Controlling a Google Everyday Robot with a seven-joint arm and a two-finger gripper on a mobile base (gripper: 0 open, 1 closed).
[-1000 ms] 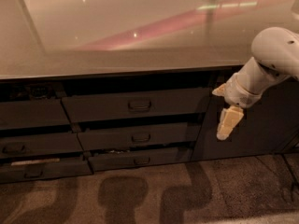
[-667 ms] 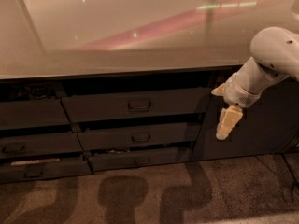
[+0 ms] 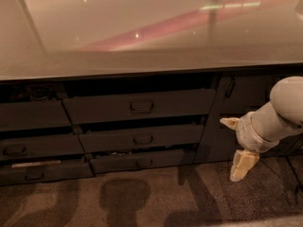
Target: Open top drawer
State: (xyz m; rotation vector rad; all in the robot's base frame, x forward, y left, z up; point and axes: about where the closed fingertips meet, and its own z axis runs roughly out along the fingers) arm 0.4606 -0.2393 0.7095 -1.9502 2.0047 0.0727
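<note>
Gripper (image 3: 242, 161): low at the right, in front of the dark cabinet door (image 3: 236, 103), below the counter's front edge and close to the carpet (image 3: 156, 197). The cream end points down at the floor. Released or clenched: released, fully open. It holds nothing that I can see.

Top drawer (image 3: 104, 109): just under the counter's (image 3: 142, 37) front edge, near the middle of its run, well apart from the gripper and higher than it. Its small rectangular pull handle (image 3: 141, 106) sits at the centre of the front. 2 narrower drawers are stacked beneath it, the middle drawer (image 3: 109, 142) and the bottom drawer (image 3: 118, 163), each with a similar pull.

Risks, as I judge them:
1. Wrong handle. The gripper is nearer the height of the lower 2 pulls than of the top one, so a straight sideways approach could land on the middle drawer.
2. Contact with the cabinet door or its vertical handle (image 3: 229, 86) while the arm rises and crosses left.
3. Slip off the pull. It is small and shallow, so a shallow hook could let go.
4. Binding, if the pull is angled and not square to the front.

Orientation: the drawer front faces out into the room. Its long axis runs left-right, parallel to the counter's front edge, and the pull handle lies the same way. Travel would be straight out from the counter.
</note>
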